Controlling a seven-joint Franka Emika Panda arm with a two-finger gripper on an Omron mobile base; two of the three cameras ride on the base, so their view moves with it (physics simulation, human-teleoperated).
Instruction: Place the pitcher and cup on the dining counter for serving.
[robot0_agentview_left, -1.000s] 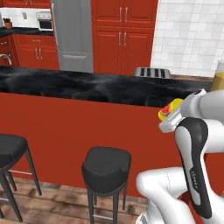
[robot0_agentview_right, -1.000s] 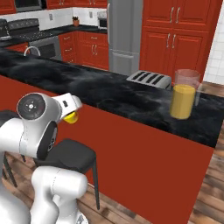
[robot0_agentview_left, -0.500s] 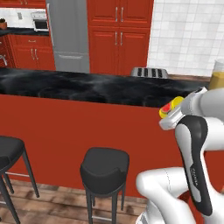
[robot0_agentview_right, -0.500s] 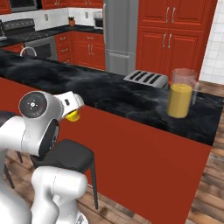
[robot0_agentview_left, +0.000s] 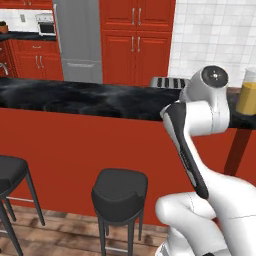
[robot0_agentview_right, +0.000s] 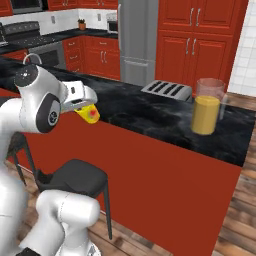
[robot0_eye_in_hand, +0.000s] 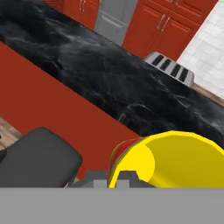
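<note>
One cup (robot0_agentview_right: 89, 113), small and bright yellow, sits clamped in the gripper (robot0_agentview_right: 84, 106), held in the air just off the front edge of the dining counter (robot0_agentview_right: 150, 112) and above its plain red front panel. It is tipped well off upright: in the right base view its long axis slants down away from the gripper, with its red-marked side facing the camera, and in the hand view its yellow wall (robot0_eye_in_hand: 179, 159) lies right against the finger tips, its mouth turned back toward the camera. The pitcher (robot0_agentview_right: 207, 107) stands upright on the marbled top near the counter's right end, orange-yellow liquid filling its lower part, clear glass above; it is well apart from the cup. A silver toaster (robot0_agentview_right: 167, 90) rests on the far side of the same top. Two black stools (robot0_agentview_left: 120, 188) stand on the wood floor before the red panel. Behind are red cabinets (robot0_agentview_left: 136, 42), a grey refrigerator (robot0_agentview_left: 79, 40) and white wall tiles (robot0_agentview_left: 212, 35).
</note>
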